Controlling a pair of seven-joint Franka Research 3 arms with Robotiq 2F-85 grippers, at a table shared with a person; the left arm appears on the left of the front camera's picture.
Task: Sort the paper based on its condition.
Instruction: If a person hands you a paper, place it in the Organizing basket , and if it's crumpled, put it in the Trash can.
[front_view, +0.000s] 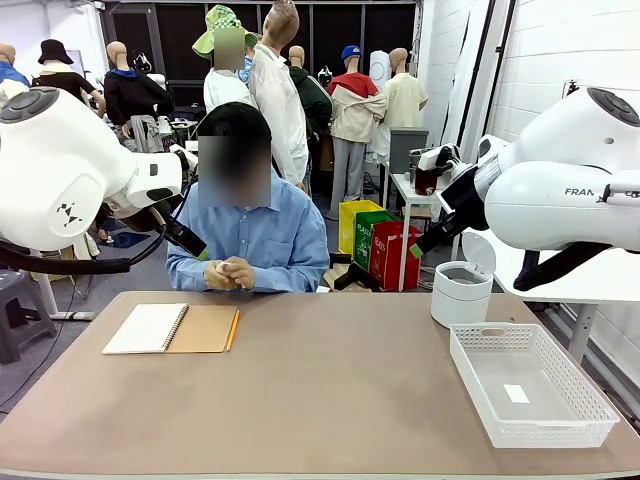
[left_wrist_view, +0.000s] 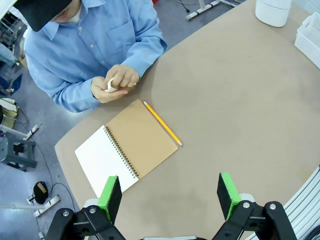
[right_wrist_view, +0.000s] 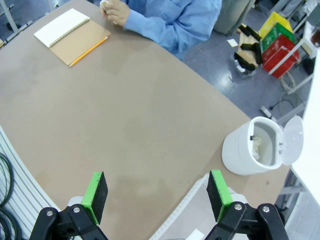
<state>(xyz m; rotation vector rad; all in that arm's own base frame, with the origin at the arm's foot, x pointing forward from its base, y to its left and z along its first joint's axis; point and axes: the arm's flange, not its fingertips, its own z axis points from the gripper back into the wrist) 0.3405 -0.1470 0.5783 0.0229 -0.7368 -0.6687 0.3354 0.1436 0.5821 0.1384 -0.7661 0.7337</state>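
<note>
Evidently the paper (left_wrist_view: 110, 85) is a small white wad pinched between the person's hands (front_view: 232, 273) at the 12 o'clock edge of the desk (front_view: 330, 390), seemingly being crumpled, so nothing is ready to sort yet. The left end effector (left_wrist_view: 169, 196) hangs high over the notebook (front_view: 170, 328) at 10 o'clock, the right end effector (right_wrist_view: 156, 195) over bare desk; both are spread wide and empty, likely waiting. The lid-up bin (front_view: 461, 293) at 2 o'clock probably takes wads, the mesh basket (front_view: 550, 432) at 4 o'clock smooth sheets

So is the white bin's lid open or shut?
Open: the lid of the bin stands flipped up, and the inside shows.
</note>
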